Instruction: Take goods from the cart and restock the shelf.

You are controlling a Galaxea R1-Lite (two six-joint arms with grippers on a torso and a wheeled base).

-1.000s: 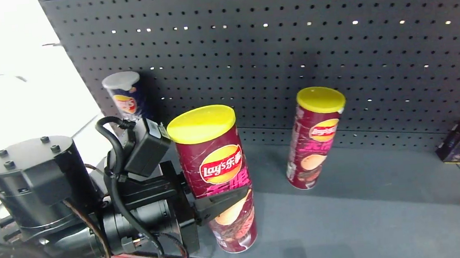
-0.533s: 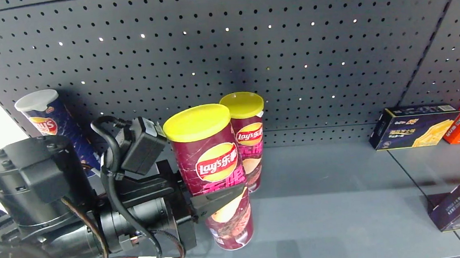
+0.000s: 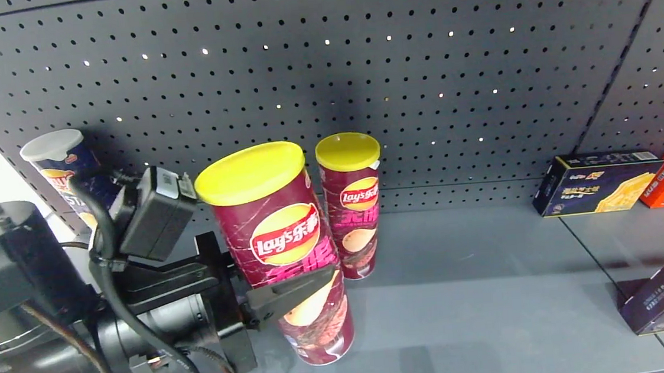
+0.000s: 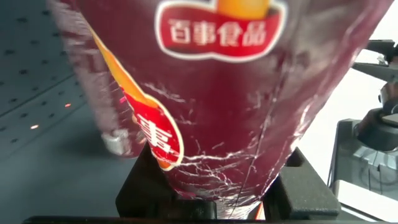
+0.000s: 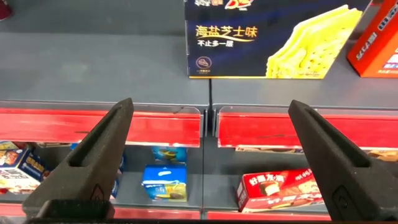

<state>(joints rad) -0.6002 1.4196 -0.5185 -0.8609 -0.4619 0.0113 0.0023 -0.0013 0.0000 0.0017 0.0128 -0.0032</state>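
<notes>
1. Since half a second earlier, the left gripper (image 3: 301, 284) had been carried towards the robot's left. The maroon cardboard crisp can with a yellow plastic lid (image 3: 287, 255) had been tipped with it, its lid leaning further left. The goods on the shelf had stayed in place.
2. The can was clamped at about mid-height between the black fingers (image 3: 293, 293) of the left gripper, which were closed against its wall. One finger was seen across the front and the other was hidden behind the can.
3. In the left wrist view the same can (image 4: 217, 112) was seen pressed close before the camera, seated in the gripper's black base.
4. The can's foot was held low over the front part of the grey metal shelf (image 3: 482, 293). Whether it touched the shelf could not be told.
5. A second maroon can with a yellow lid (image 3: 354, 208) stood upright just behind and to the right of the held one, against the dark perforated back panel (image 3: 419, 85).
6. A blue can with a grey lid (image 3: 60, 160) stood at the far left.
7. The right gripper (image 5: 211, 104) was spread wide with nothing between its fingers (image 5: 93, 162), facing a dark blue biscuit box (image 5: 267, 37) above red price rails (image 5: 155, 127).
</notes>
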